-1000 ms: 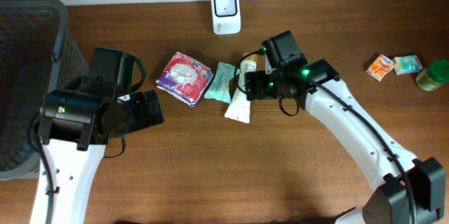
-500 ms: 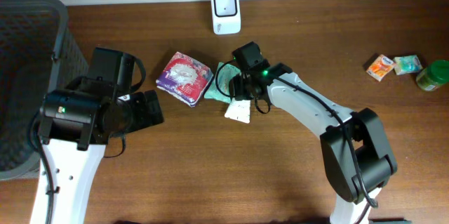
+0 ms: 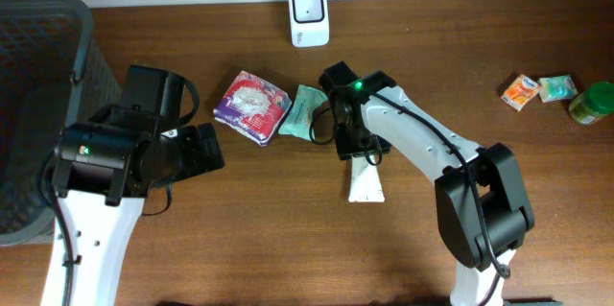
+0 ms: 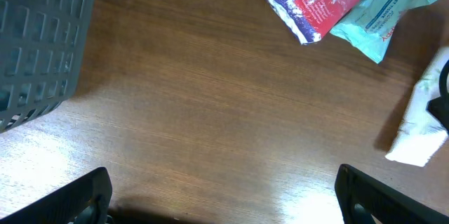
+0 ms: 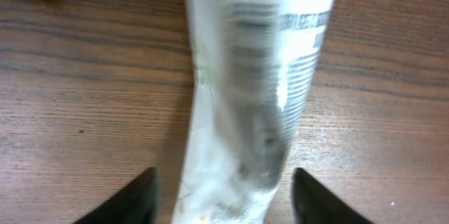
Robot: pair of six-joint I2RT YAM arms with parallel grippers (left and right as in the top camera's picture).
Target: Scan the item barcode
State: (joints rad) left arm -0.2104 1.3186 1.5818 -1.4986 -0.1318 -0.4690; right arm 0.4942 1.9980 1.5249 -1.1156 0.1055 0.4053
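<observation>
Right wrist view: my right pincer (image 5: 224, 182) stands open astride the tube (image 5: 256, 76), whose length runs near to far.

The left gripper (image 4: 221, 175) stands wide open, its dark fingers (image 4: 81, 199) in the two lower corners of the frame, above a brown wooden table (image 4: 210, 112). A dark grey slotted basket (image 4: 42, 41) fills the upper left. At the top, right of centre, lies a purple, red and white packet (image 4: 316, 3), touching a teal wipes packet (image 4: 382, 10). A white tube (image 4: 424, 126) lies at the right edge, partly behind a black part (image 4: 442, 108).
</observation>
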